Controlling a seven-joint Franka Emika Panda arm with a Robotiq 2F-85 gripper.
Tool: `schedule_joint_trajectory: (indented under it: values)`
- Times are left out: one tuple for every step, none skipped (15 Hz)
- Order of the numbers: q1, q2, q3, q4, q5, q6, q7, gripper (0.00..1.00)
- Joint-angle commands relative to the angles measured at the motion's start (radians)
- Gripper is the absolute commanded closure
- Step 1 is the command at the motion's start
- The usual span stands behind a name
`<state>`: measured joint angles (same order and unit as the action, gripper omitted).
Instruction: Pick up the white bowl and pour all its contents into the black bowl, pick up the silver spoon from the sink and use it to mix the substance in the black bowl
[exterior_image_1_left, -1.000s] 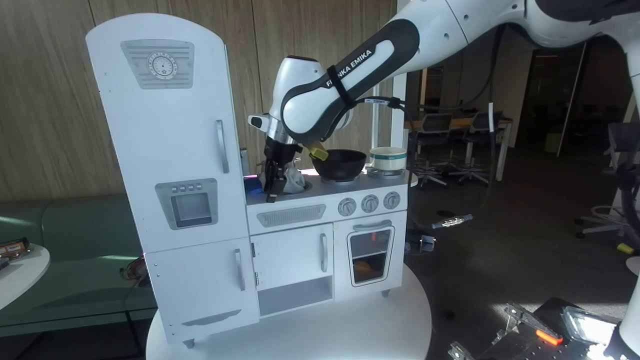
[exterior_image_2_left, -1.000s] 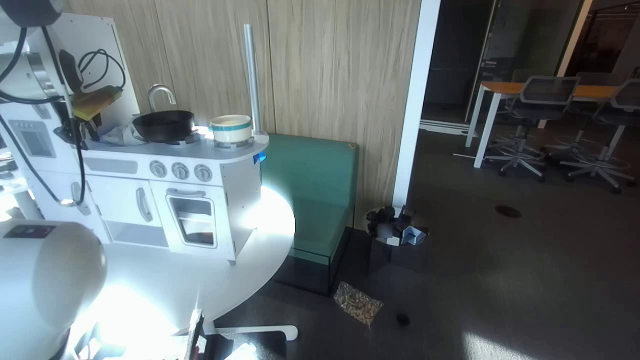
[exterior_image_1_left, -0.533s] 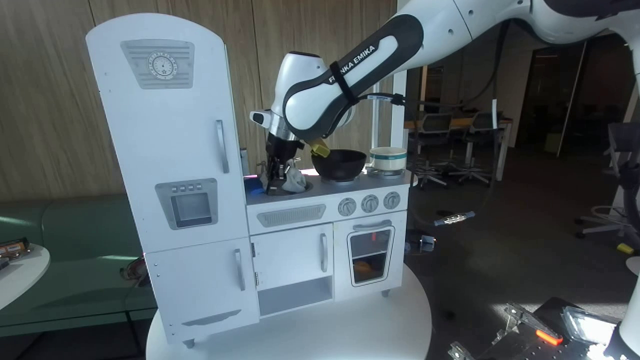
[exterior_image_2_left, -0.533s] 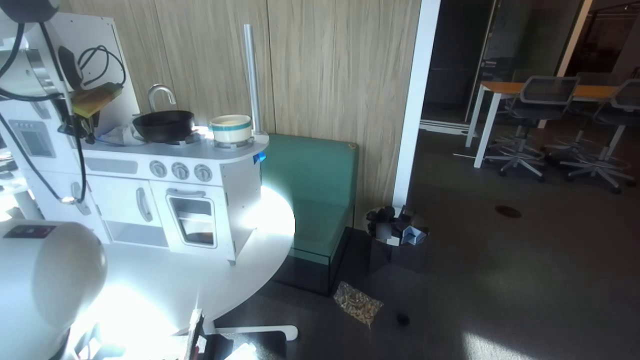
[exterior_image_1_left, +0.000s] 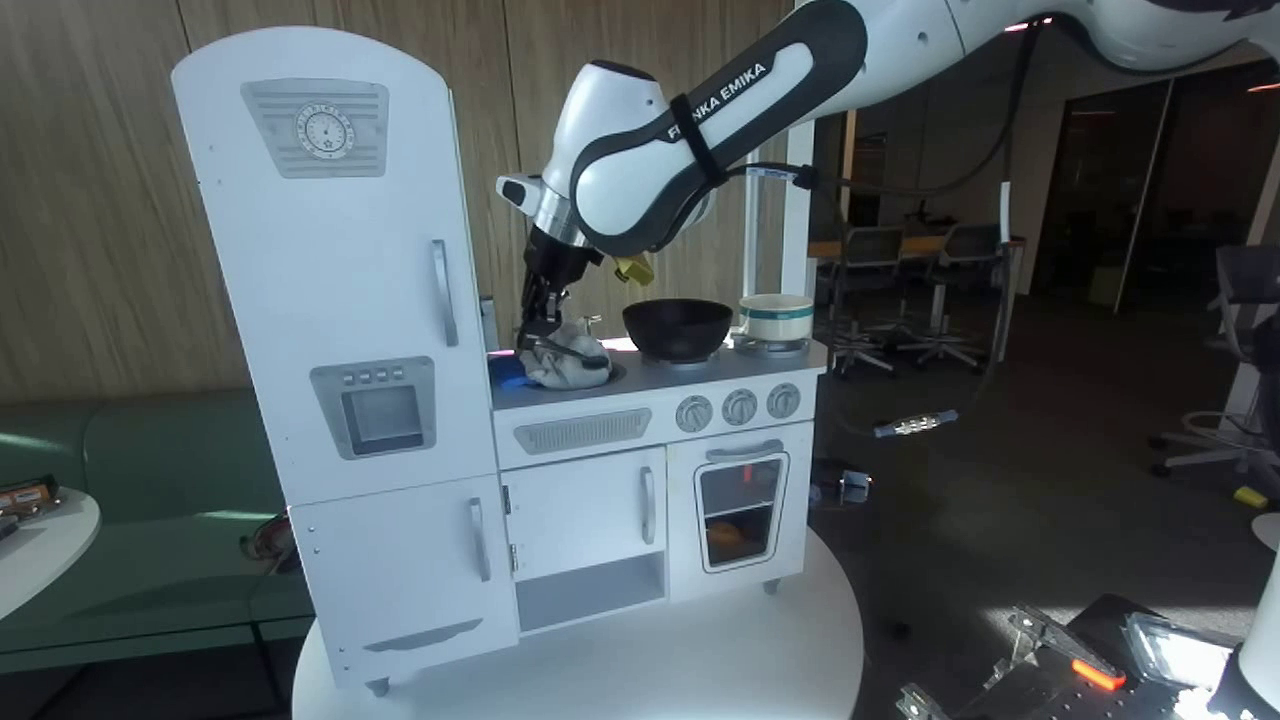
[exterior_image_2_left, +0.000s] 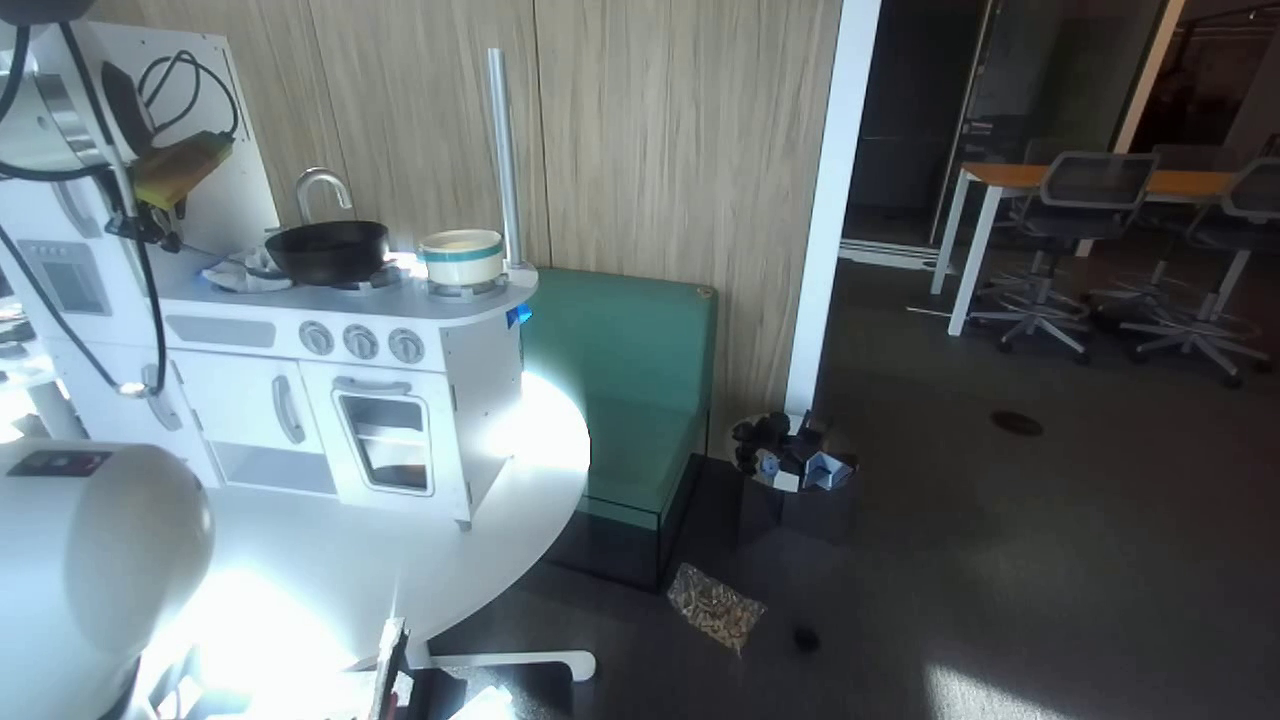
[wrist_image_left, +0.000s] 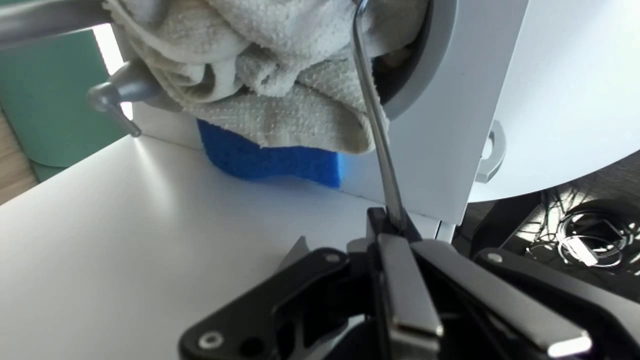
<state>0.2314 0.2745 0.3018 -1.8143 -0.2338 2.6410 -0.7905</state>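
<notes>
Spoon is in the pincer: we see the tips clamped on the back end of its handle, the rest sticking out past them. In the wrist view we follow the handle up from the tips, across the crumpled pale cloth, until it runs off at the top edge. In an exterior view we get the spoon slanting down to the right of the pincer, head end over the cloth; touching it or just clear, we can't tell. Cloth covers most of the sink, with the round rim showing along one side. Blue sponge lies near, partly hidden by the cloth. In both exterior views we have the black bowl upright on a burner, right of the cloth, and the white bowl, teal band around it, upright on the next burner farther right. Pincer and both bowls are apart, white bowl the farther of the two. What the black bowl holds we can't make out. Arm reaches in from the right, above both bowls in an exterior view; toy kitchen stands on the round white desk.
</notes>
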Motion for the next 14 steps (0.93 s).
schedule_joint_trajectory:
  values:
    - [0.003, -0.059, -0.004, -0.025, -0.005, 0.159, 0.045, 0.97]
    - [0.002, -0.070, -0.005, -0.030, -0.006, 0.203, 0.057, 0.97]
    - [0.002, -0.074, -0.006, -0.027, -0.007, 0.254, 0.071, 0.97]
    - [0.001, -0.090, -0.009, -0.035, -0.006, 0.300, 0.094, 0.97]
    - [0.003, -0.100, -0.017, -0.039, -0.019, 0.347, 0.125, 0.97]
    - [0.004, -0.107, -0.023, -0.039, -0.024, 0.387, 0.151, 0.97]
    - [0.004, -0.125, -0.034, -0.050, -0.034, 0.424, 0.183, 0.97]
    - [0.005, -0.136, -0.049, -0.055, -0.052, 0.461, 0.215, 0.97]
    - [0.020, -0.162, -0.085, -0.074, -0.073, 0.498, 0.257, 0.97]
    - [0.020, -0.180, -0.102, -0.088, -0.085, 0.540, 0.291, 0.97]
    - [0.026, -0.197, -0.130, -0.099, -0.106, 0.582, 0.329, 0.97]
    - [0.029, -0.224, -0.157, -0.121, -0.121, 0.617, 0.364, 0.97]
    - [0.036, -0.254, -0.189, -0.161, -0.135, 0.660, 0.403, 0.97]
    - [0.033, -0.274, -0.202, -0.171, -0.126, 0.670, 0.422, 0.97]
